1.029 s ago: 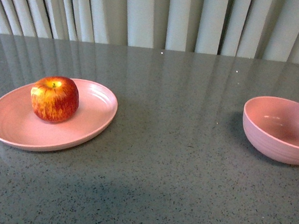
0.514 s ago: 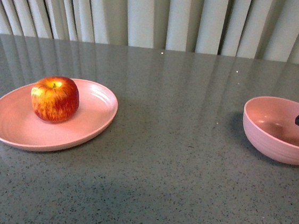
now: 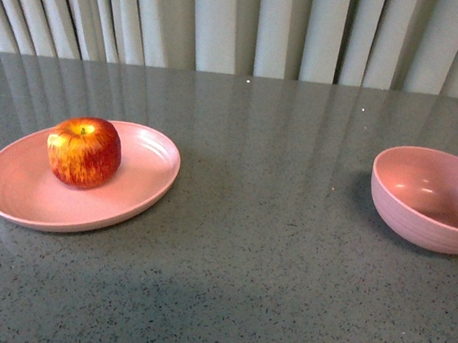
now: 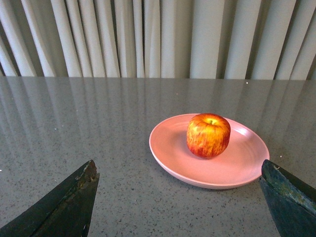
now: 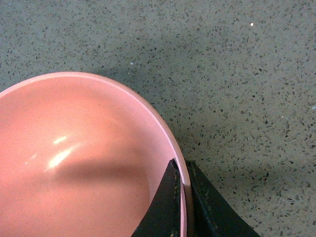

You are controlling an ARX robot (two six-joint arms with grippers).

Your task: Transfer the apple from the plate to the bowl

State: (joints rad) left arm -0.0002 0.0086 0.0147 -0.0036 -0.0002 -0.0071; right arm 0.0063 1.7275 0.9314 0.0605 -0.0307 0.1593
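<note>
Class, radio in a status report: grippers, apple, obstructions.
Left gripper open, facing apple. Right gripper shut on bowl rim. Apple on plate. Nothing between plate and bowl.

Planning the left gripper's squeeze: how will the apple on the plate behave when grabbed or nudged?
The apple looks round and glossy, so it would probably roll if nudged and may slip in a light grip. It looks solid, so it is likely firm and heavy for its size. The plate is shallow, so its rim would hardly stop a roll.

Right pincer, out of the front view a second ago and looming over the bowl half a second ago, has retreated edgeward and now pinches its rim; the bowl appears still in place.
</note>
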